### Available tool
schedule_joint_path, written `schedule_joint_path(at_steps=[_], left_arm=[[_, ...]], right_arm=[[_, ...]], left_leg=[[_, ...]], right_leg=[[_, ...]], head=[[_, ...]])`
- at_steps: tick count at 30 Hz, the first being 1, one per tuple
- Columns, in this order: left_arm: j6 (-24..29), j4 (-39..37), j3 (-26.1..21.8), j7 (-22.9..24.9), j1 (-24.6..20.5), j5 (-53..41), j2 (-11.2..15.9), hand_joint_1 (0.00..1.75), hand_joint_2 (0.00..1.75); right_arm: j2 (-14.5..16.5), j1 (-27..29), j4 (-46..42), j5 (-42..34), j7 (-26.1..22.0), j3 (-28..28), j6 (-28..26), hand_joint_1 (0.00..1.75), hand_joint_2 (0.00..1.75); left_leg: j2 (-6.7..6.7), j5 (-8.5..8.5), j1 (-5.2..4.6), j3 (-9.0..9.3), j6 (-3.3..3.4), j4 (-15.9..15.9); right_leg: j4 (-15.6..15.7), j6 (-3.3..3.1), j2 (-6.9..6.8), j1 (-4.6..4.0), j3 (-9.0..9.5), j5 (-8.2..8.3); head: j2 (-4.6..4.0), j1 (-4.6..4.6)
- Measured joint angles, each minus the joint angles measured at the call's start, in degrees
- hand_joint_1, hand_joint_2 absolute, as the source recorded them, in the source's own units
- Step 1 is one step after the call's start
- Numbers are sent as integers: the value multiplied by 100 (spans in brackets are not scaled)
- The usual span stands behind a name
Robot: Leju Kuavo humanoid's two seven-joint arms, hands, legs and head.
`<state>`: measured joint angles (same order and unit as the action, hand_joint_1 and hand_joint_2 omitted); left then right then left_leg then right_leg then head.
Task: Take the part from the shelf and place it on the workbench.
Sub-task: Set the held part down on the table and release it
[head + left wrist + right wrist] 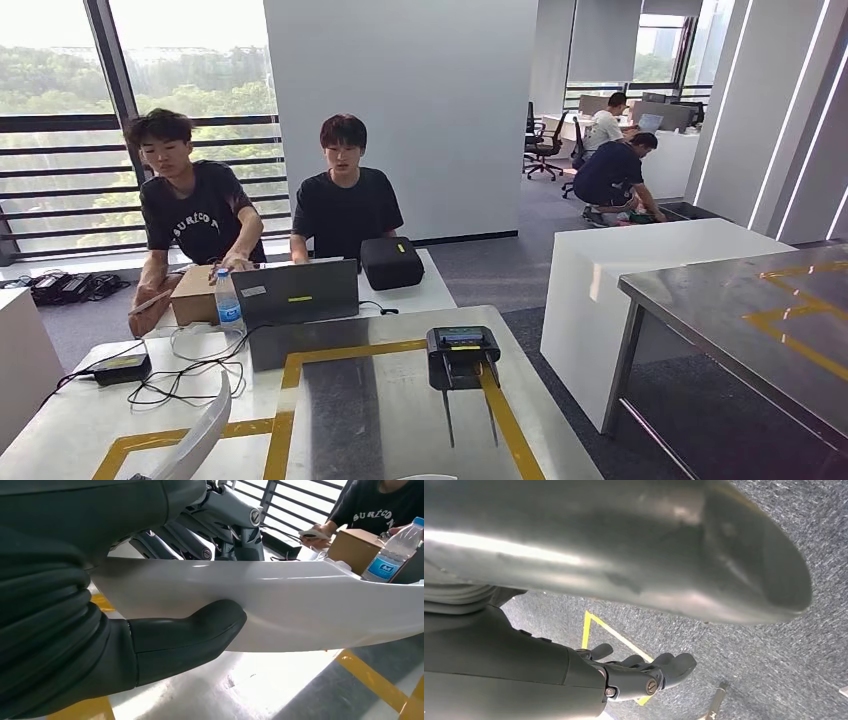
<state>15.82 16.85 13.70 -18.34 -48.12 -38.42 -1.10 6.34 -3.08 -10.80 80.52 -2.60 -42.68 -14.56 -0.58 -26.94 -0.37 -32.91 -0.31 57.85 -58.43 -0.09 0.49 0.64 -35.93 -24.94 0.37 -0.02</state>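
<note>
Left wrist view: left robot hand [165, 630] clasps the white part [300, 605] above the workbench [260, 680]; right robot hand [634, 672] slack.

white part [300, 605] cut off at frame edge | left hand [190, 635] fingers hidden behind it

I see the white part [200, 432] poking up at the workbench's [400, 420] near-left edge, a black device [462, 355] sitting on its yellow-taped steel top, two people behind a laptop [297, 292].
</note>
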Motion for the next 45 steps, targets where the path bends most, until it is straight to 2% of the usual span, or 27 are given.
schedule_joint_path(at_steps=[9, 17, 19, 23, 27, 31, 45], left_arm=[[-41, 0, -2, -32, 30, 18, -28, 175, 175], [-149, 8, -33, -383, 101, 42, -56, 175, 175], [46, 19, -33, -579, 143, -22, -58, 175, 175], [807, 25, -33, -830, 200, -308, -81, 175, 175], [583, 9, -33, -873, 206, -338, -86, 0, 175], [339, 4, -33, -858, 207, -291, -88, 0, 0], [28, 4, -33, -593, 206, -210, -89, 0, 0]], right_arm=[[0, 0, 0, -2, -2, -9, 0, 0, 0], [0, -1, 0, 12, -36, -11, 16, 0, 0], [0, -1, 0, 10, -61, -12, 22, 0, 0], [0, -2, 0, 0, -102, -22, 24, 0, 0], [0, -4, 0, -19, -132, -38, 39, 0, 0], [0, -2, 0, -63, -230, -71, 62, 0, 0], [0, -1, 0, -98, -308, -119, 129, 0, 0]], left_leg=[[0, 0, 0, 0, 0, 0], [0, 0, 0, 1, 0, 0], [0, 0, 0, 1, 0, 0], [0, -2, 0, 1, 2, 0], [0, -2, 0, 1, 4, 0], [0, -2, 0, 3, 4, 0], [0, -3, 0, 5, 4, 0]], right_leg=[[0, 0, 0, 0, 0, 0], [0, 0, 0, 0, 1, 0], [0, 0, 0, 0, 1, 0], [0, 0, 0, 0, 1, -1], [1, 1, 0, 0, 2, -1], [0, 1, 0, 0, 4, -1], [1, 1, -1, 0, 5, -1]], head=[[0, 0], [0, 1], [0, 1], [0, 2], [0, 2], [0, 2], [0, 2]])
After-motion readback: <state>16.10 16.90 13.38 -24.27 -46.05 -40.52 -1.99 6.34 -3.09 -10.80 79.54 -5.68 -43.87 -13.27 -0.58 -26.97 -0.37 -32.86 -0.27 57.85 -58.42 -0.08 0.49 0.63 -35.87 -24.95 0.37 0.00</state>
